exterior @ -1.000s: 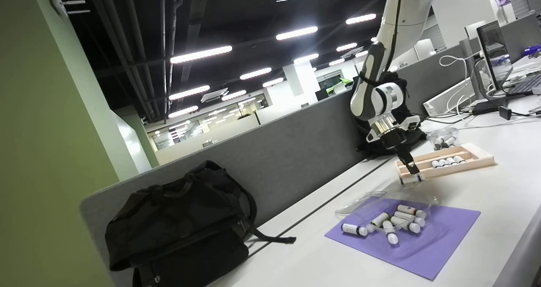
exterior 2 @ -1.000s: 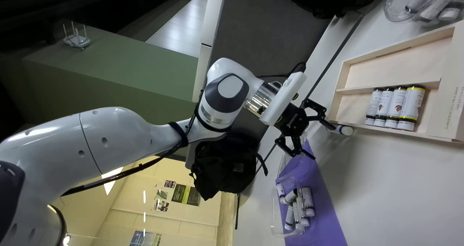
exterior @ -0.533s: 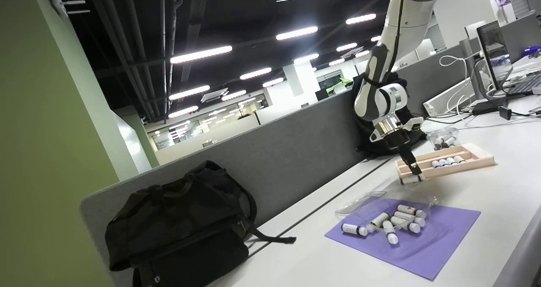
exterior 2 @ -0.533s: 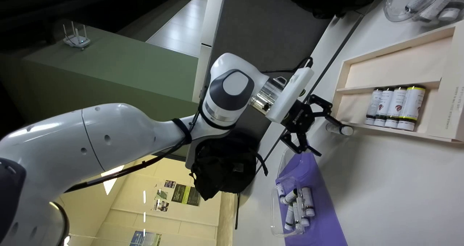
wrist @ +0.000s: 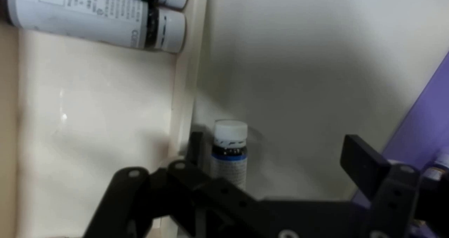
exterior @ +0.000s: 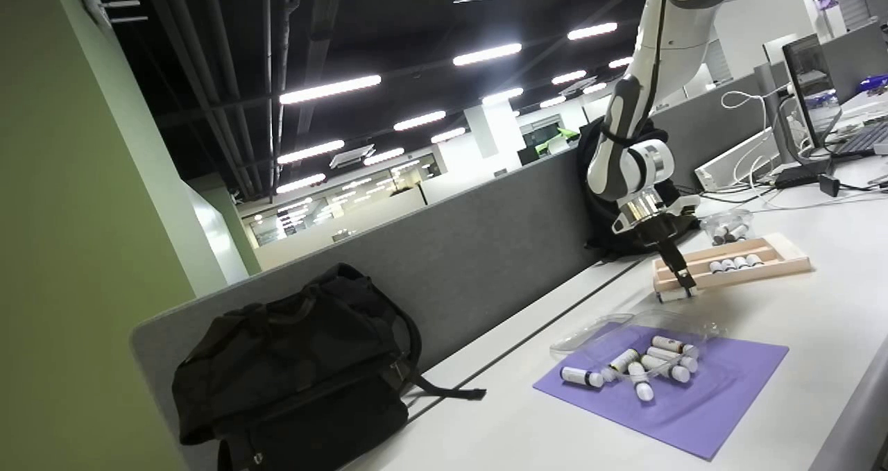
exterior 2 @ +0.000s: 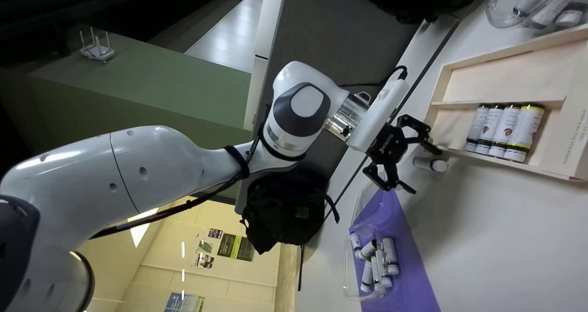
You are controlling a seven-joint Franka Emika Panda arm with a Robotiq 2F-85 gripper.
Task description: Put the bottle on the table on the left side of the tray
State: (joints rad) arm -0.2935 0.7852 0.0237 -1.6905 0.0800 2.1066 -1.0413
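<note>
Smooth bench (exterior 2: 505, 247) bears a wooden tray (exterior 2: 510, 77); in wrist view the claw (wrist: 277, 150) gapes, the cylindrical bottle (wrist: 229, 155) at nine o'clock from its middle.

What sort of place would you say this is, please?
Probably an open-plan office: a grey partition runs along the long pale desk, and in an exterior view a computer screen shows farther back.

Gleaming white arm (exterior 2: 156, 165), dark grey around that pale oval joint cap (exterior 2: 307, 101), black cable (exterior 2: 211, 191) strapped along, bright silver collar (exterior 2: 347, 117), and blocky black fingers (wrist: 364, 164)!
</note>
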